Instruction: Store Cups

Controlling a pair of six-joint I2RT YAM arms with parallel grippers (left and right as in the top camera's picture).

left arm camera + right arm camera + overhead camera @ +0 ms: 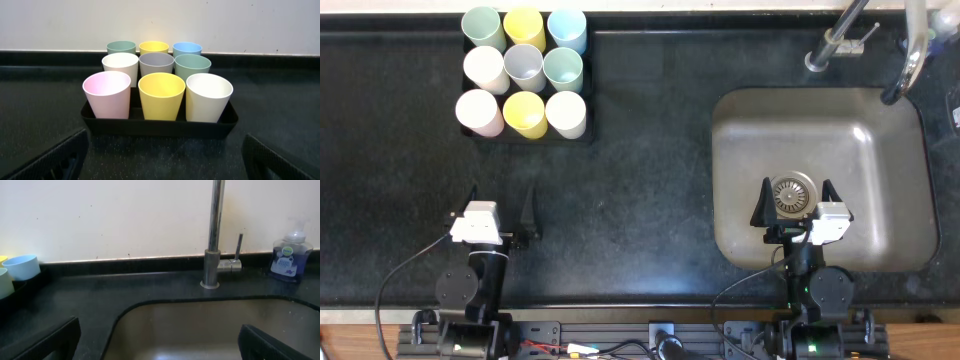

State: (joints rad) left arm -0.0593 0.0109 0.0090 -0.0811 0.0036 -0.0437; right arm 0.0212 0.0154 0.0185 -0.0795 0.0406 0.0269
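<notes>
Several pastel cups stand upright in a black tray (pixel 529 141) at the back left of the dark counter, in three rows of three. The front row holds a pink cup (pixel 107 94), a yellow cup (pixel 161 95) and a cream cup (pixel 208 96). My left gripper (pixel 502 208) is near the front edge, well short of the tray (pixel 160 127), open with nothing between its fingers. My right gripper (pixel 795 200) hangs open and empty over the near part of the sink. A blue cup (pixel 22 267) at the tray's corner appears in the right wrist view.
A steel sink (pixel 880 240) fills the right side, with a faucet (pixel 840 40) behind it and a purple soap bottle (pixel 290 255) at the far right. A white wall backs the counter (pixel 640 180), which is bare between tray and sink.
</notes>
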